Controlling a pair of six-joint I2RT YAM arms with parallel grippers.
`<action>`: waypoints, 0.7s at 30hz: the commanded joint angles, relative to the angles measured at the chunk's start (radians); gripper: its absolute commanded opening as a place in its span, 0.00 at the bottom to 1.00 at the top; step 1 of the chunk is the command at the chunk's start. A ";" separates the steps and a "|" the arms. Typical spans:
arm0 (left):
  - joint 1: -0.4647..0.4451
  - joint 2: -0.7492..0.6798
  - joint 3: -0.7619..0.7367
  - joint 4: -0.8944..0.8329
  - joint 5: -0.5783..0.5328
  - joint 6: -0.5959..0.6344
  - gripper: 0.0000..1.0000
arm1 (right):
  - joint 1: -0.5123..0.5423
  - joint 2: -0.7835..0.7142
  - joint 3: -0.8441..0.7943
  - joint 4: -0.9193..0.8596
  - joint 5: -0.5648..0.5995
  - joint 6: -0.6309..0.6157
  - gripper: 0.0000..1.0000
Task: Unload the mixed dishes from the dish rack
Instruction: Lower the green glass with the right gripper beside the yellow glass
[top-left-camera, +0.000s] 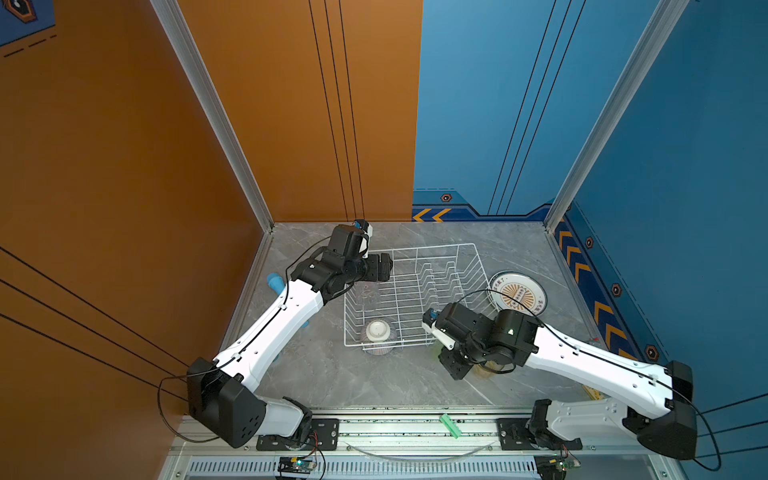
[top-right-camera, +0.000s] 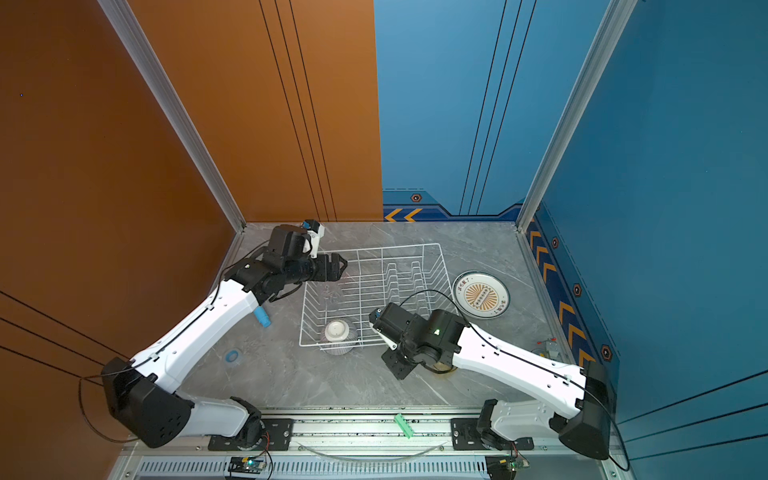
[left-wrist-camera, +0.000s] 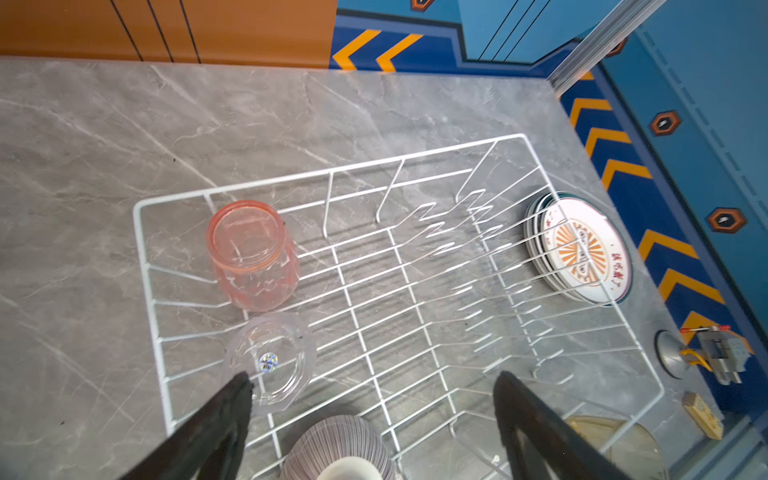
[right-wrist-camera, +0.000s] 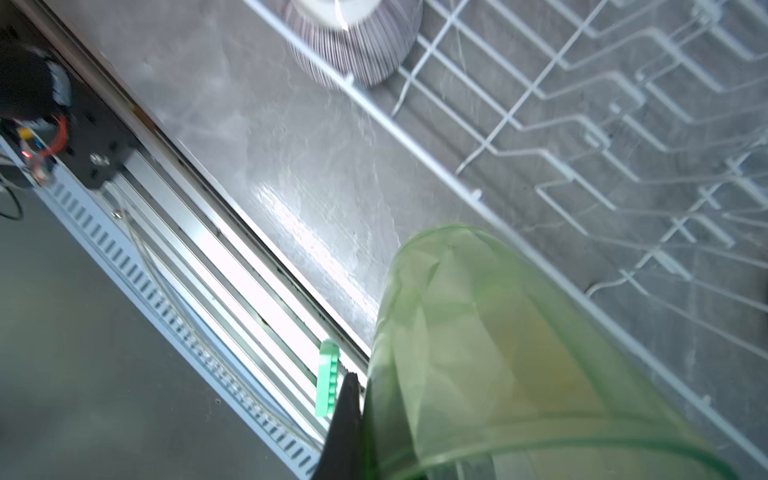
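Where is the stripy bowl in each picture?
Top view: striped bowl, upside down in the dish rack's near left corner.
Top view: bowl in the same corner.
Left wrist: bowl partly cut off by the frame, next to the clear tumbler.
Right wrist: bowl at the rack's rim, beyond the green tumbler.
Shared landmark: the white wire rack.

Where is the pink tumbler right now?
In the left wrist view the pink tumbler stands inside the dish rack at its far left corner, next to the clear tumbler.
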 joint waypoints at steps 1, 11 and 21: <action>-0.011 0.032 0.018 -0.043 -0.047 0.025 0.92 | 0.007 0.056 -0.016 -0.042 0.043 0.022 0.00; -0.021 0.050 0.029 -0.062 -0.053 0.045 0.92 | -0.006 0.266 0.006 -0.040 0.045 -0.005 0.00; -0.019 0.066 0.032 -0.082 -0.063 0.062 0.92 | -0.049 0.340 -0.006 -0.016 0.019 -0.030 0.00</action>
